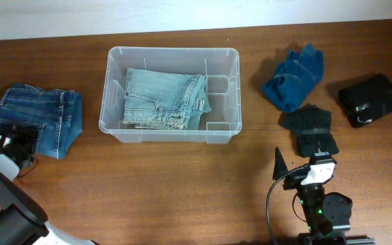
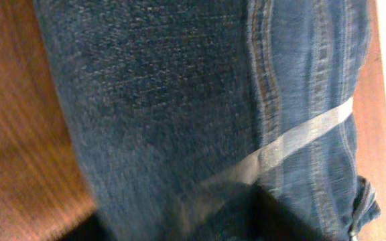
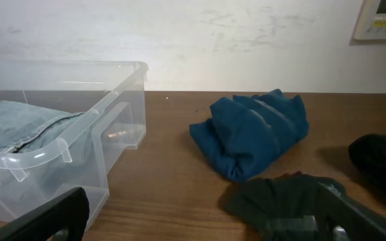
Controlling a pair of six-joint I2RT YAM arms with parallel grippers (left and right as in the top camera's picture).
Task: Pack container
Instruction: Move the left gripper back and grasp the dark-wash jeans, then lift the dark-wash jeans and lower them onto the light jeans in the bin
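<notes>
**newbie:** where's the big clear rectangular plastic container (image 1: 169,134) sitting?

**packrat:** mid-table toward the far edge, folded pale denim jeans (image 1: 163,101) already inside. Probably light, stiffish and slick-walled, so I'd hook the thick rim.

**newbie:** grippers?

**packrat:** right gripper (image 3: 200,224) gapes wide, empty, near a black folded cloth (image 1: 310,129). Left gripper (image 1: 22,144) is down on folded dark-blue jeans (image 1: 43,119); can't tell if it's pinching.
</notes>
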